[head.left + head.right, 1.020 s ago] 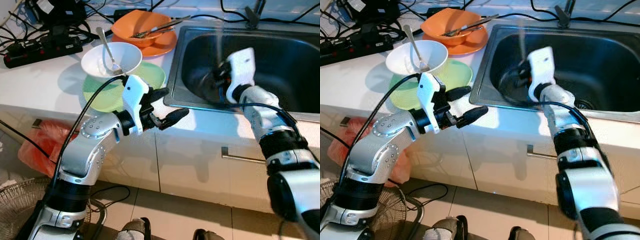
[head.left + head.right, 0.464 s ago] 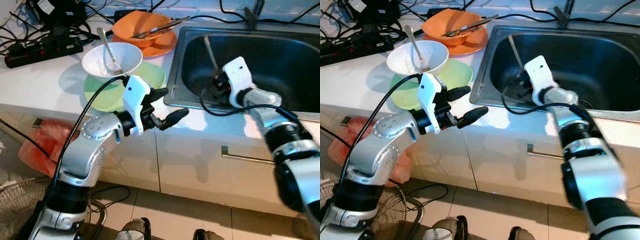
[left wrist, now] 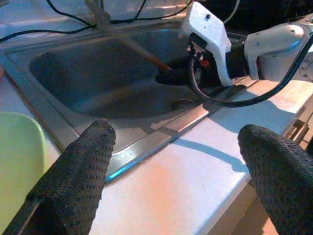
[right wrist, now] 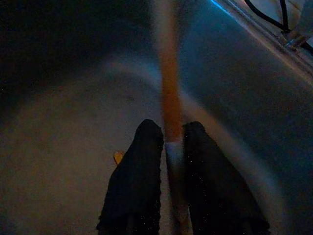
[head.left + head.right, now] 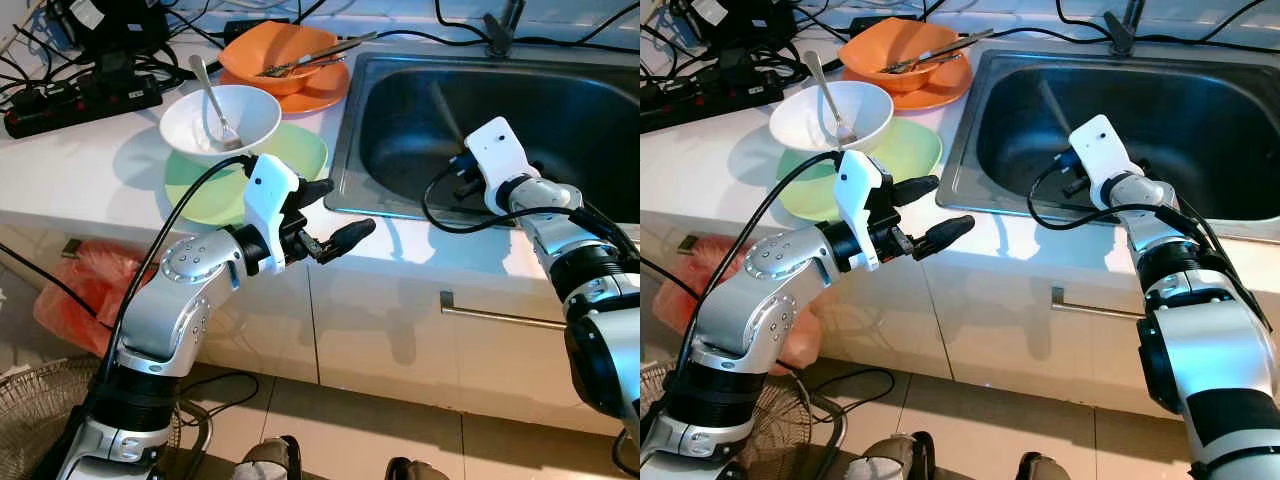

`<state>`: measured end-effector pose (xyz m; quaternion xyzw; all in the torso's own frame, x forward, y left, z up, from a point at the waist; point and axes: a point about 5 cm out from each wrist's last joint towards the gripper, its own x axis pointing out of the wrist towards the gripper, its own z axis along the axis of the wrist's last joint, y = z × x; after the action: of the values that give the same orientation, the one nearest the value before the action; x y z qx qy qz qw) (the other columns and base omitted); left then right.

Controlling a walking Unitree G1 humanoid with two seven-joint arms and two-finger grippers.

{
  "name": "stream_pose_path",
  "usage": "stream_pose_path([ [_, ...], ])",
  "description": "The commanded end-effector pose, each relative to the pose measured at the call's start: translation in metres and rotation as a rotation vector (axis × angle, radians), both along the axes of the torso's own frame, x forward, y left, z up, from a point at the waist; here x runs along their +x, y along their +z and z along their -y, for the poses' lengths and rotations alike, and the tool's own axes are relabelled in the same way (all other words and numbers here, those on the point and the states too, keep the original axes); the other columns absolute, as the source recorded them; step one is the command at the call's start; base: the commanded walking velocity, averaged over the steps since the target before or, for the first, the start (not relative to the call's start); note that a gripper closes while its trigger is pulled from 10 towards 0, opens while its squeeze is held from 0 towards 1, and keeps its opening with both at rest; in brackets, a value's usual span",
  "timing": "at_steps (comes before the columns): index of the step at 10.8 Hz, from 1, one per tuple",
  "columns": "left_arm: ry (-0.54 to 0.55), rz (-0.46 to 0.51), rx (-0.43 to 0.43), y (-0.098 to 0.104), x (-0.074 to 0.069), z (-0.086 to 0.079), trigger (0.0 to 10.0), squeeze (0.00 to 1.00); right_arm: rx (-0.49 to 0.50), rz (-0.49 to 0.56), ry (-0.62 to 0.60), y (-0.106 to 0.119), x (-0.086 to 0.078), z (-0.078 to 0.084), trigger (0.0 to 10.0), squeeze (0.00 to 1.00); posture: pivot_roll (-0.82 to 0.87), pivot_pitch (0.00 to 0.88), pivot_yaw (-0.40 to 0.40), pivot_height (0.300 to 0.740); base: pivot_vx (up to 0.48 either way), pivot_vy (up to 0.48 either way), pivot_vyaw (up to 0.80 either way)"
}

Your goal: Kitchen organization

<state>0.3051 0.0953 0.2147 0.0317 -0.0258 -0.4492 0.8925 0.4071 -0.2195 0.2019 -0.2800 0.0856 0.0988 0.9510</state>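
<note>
While the left gripper (image 5: 335, 218) is held spread and empty over the counter's front edge, a thin utensil (image 4: 168, 93) is pinched between the closed fingers (image 4: 136, 171) of the right gripper (image 4: 168, 142) inside the sink (image 5: 400, 110).
The utensil's orange-brown handle is blurred; its kind cannot be told. A white bowl (image 5: 222, 120) with a fork is stacked on a green plate (image 5: 290, 155) beside the sink.

- The left gripper (image 5: 335, 215), its black fingers spread wide, hangs over the white counter edge (image 5: 400, 250); open counter lies ahead of it.
- Just behind it, a white bowl (image 5: 221, 122) on a green plate (image 5: 250, 170) blocks that side.
- The right gripper (image 4: 171, 142) pinches an orange-handled utensil (image 4: 168, 83) inside the steel sink (image 5: 400, 120); basin walls close it in.
</note>
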Motion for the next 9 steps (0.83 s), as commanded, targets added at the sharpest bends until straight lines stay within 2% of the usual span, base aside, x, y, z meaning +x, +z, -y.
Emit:
stream_pose_path([
  [1,0.006,0.005,0.011,0.002,0.000,-0.001,10.0,0.00,0.019,-0.003,-0.020,0.006,0.001,0.005,10.0,1.00,0.16,0.156,0.078,0.740,0.000,0.000,0.00],
  [3,0.013,0.004,0.015,0.002,0.002,-0.002,10.0,0.00,0.030,-0.032,-0.027,0.009,0.000,0.013,10.0,1.00,0.16,0.153,0.077,0.740,0.000,0.000,0.00],
  [7,0.018,0.006,0.023,0.001,0.002,-0.002,10.0,0.00,0.045,-0.029,-0.021,0.013,0.000,0.014,10.0,1.00,0.15,0.153,0.075,0.740,0.000,0.000,0.00],
  [9,0.107,0.096,0.035,0.018,0.012,-0.010,10.0,0.00,0.142,0.045,0.047,0.024,0.003,0.000,10.0,1.00,0.16,0.151,0.070,0.740,0.000,0.000,0.00],
])
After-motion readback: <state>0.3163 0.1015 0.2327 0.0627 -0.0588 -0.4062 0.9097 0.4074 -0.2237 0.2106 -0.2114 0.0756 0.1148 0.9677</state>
